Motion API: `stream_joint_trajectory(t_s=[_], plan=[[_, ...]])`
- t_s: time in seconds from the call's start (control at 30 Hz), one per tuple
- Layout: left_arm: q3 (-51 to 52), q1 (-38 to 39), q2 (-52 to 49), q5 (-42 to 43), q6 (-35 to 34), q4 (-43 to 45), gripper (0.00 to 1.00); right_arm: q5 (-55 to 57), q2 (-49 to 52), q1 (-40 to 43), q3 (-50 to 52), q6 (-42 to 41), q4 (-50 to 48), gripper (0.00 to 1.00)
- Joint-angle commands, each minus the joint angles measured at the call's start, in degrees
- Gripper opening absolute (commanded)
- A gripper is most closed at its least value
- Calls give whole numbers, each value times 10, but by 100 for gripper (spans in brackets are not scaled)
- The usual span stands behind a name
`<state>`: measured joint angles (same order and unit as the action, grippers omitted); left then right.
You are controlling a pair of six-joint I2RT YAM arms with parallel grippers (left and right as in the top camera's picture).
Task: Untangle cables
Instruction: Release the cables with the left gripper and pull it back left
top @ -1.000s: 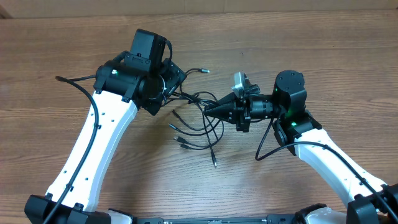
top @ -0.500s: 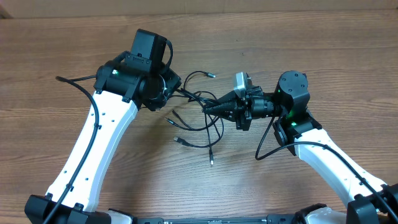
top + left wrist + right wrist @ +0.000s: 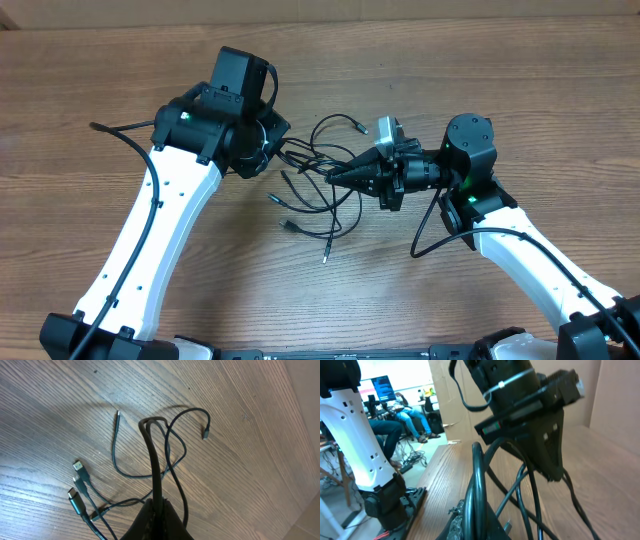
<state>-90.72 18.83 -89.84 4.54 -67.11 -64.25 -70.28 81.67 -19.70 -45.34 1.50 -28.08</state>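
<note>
The cables (image 3: 318,178) are a tangle of thin black cords hanging between the two arms above the wooden table (image 3: 480,90). My left gripper (image 3: 279,146) is shut on a folded strand at the tangle's left side. In the left wrist view the fingers (image 3: 150,515) pinch that strand, and the loops of the cables (image 3: 172,442) hang beyond them. My right gripper (image 3: 334,176) is shut on a doubled strand at the tangle's right side, and the right wrist view shows this cable strand (image 3: 476,472) rising from the closed tips. Loose plug ends (image 3: 325,258) trail toward the front.
Several plug ends (image 3: 75,495) hang above the wood to the left in the left wrist view. The left arm's head (image 3: 535,425) looms close in the right wrist view. A thicker black arm wire (image 3: 120,130) loops at the left.
My left gripper has closed on a cable strand. The tangle has shifted: its upper plug end swung right, and the lowest plug end slid left.
</note>
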Motion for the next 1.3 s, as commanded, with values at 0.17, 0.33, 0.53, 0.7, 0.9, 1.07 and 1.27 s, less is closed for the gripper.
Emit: stream_joint_trajectory(t_s=[0.17, 0.33, 0.53, 0.7, 0.9, 1.07, 1.27], plan=[[-28, -73, 105, -1, 55, -3, 4, 72, 0, 16, -4, -1, 73, 4], [-29, -144, 177, -1, 75, -7, 4, 155, 0, 38, -4, -2, 133, 4], [-29, -219, 230, 0, 79, -20, 4, 230, 0, 74, -4, -2, 212, 4], [-29, -242, 243, -1, 80, -20, 4, 289, 0, 110, -4, -1, 275, 4], [-29, -243, 242, -1, 80, -20, 4, 334, 0, 148, -4, -1, 322, 4], [-29, -243, 242, -5, 80, -20, 4, 331, 0, 165, -4, -2, 332, 4], [-29, -244, 240, -16, 80, -21, 4, 332, 0, 165, -4, -1, 332, 4]])
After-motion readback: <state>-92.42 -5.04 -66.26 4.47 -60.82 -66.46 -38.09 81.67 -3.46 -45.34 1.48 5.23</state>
